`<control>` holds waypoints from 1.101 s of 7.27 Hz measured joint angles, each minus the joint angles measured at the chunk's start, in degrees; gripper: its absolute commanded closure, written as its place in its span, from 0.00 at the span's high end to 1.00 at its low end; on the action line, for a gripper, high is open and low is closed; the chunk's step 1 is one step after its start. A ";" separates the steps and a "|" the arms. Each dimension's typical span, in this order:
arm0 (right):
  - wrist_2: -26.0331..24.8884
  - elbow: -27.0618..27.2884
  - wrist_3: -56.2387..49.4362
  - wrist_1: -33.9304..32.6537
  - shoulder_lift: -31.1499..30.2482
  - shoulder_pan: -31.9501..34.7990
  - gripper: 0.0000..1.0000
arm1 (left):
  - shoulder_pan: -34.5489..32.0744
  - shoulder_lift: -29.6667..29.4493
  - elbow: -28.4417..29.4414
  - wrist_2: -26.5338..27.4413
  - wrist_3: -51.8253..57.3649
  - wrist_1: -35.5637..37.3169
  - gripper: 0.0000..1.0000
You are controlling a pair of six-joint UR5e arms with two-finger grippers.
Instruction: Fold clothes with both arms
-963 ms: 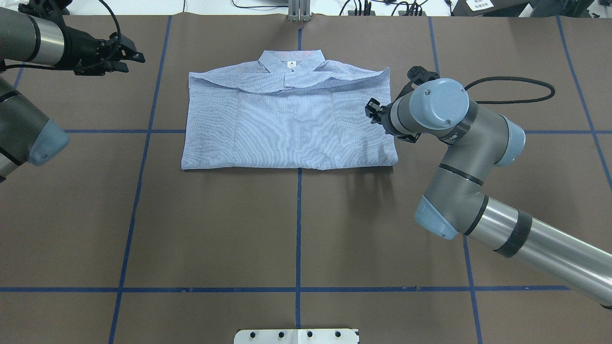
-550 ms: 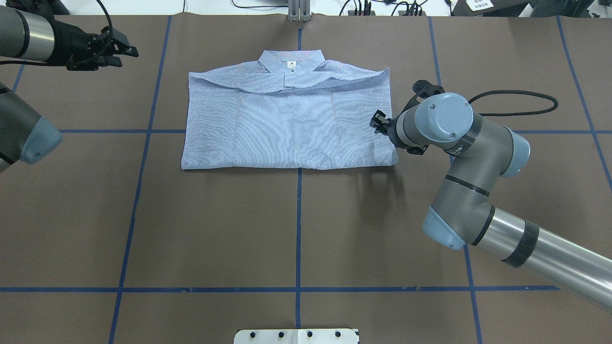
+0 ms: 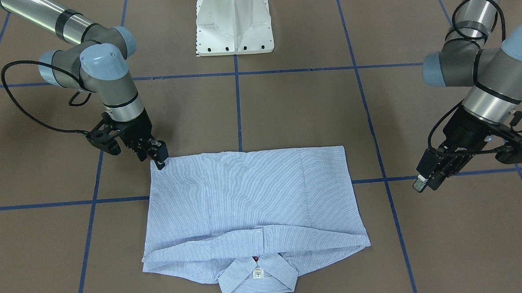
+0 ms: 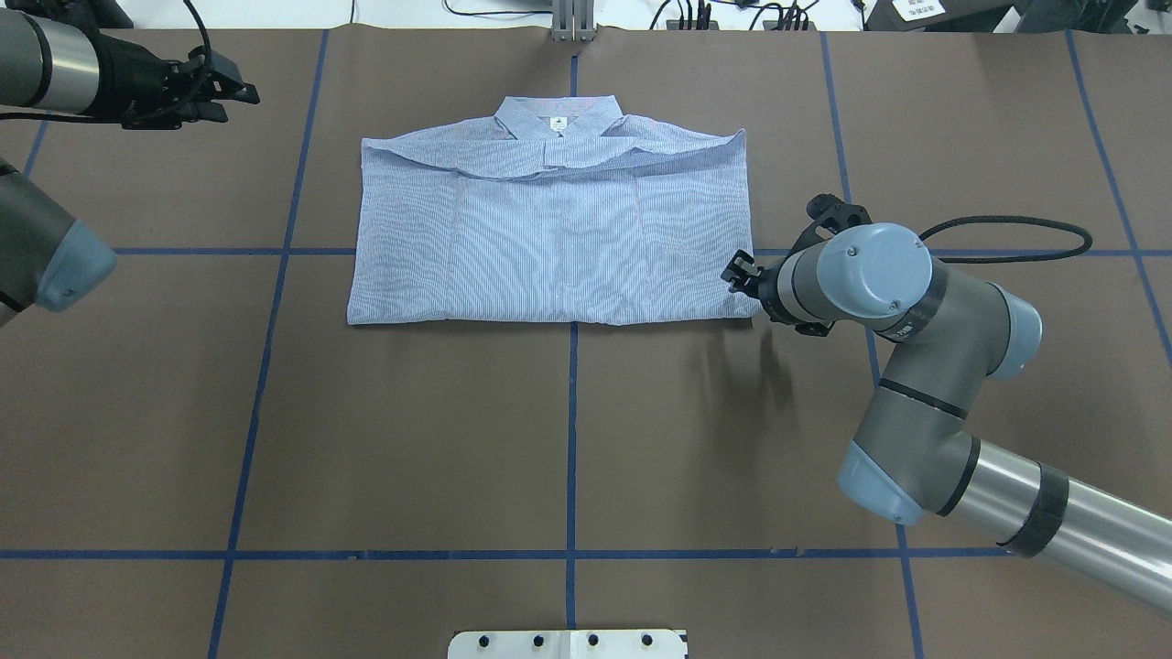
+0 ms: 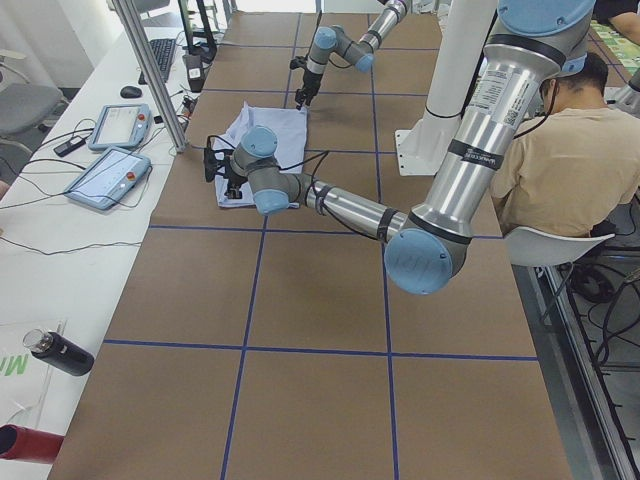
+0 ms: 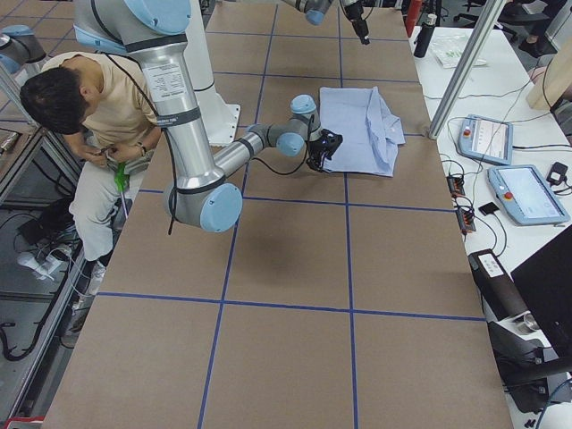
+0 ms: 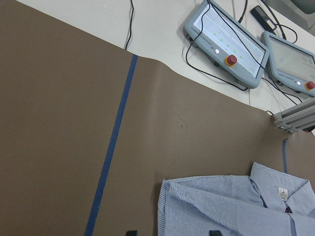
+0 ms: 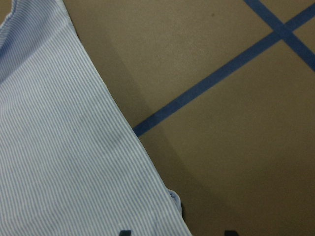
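Folded shirt [image 3: 250, 195] on the table [image 3: 295, 114]; right hand [image 3: 159, 159] splayed at its corner, left hand [image 3: 424, 181] splayed well aside, both empty.

Open table [image 4: 568, 439] around shirt [image 4: 549, 238]

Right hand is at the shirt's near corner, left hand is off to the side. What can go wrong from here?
1. The right hand is open at the near corner of the folded shirt, where layers stack. It may pinch only the top layer and pull the fold apart.
2. The left hand is open and well clear of the shirt, out past its side edge. Lifting by one corner alone would likely skew the rectangle.
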 measured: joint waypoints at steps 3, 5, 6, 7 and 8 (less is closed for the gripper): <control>-0.17 -0.05 1.33 0.04 -0.19 -0.83 0.00 | 0.14 0.00 0.24 1.00 0.04 0.21 0.57; -0.08 0.08 1.40 0.03 -0.18 -0.46 0.00 | 0.16 0.00 0.38 1.15 0.08 0.23 0.57; 0.08 0.11 1.38 -0.01 -0.10 0.05 0.00 | 0.16 0.00 0.48 1.20 0.08 0.23 0.57; 0.26 0.45 1.36 -0.03 -0.13 0.49 0.00 | 0.19 0.00 0.62 1.41 0.37 0.23 0.57; 0.46 1.96 1.44 -0.19 -0.75 0.73 0.00 | 0.20 -0.03 0.77 1.73 0.94 0.25 0.57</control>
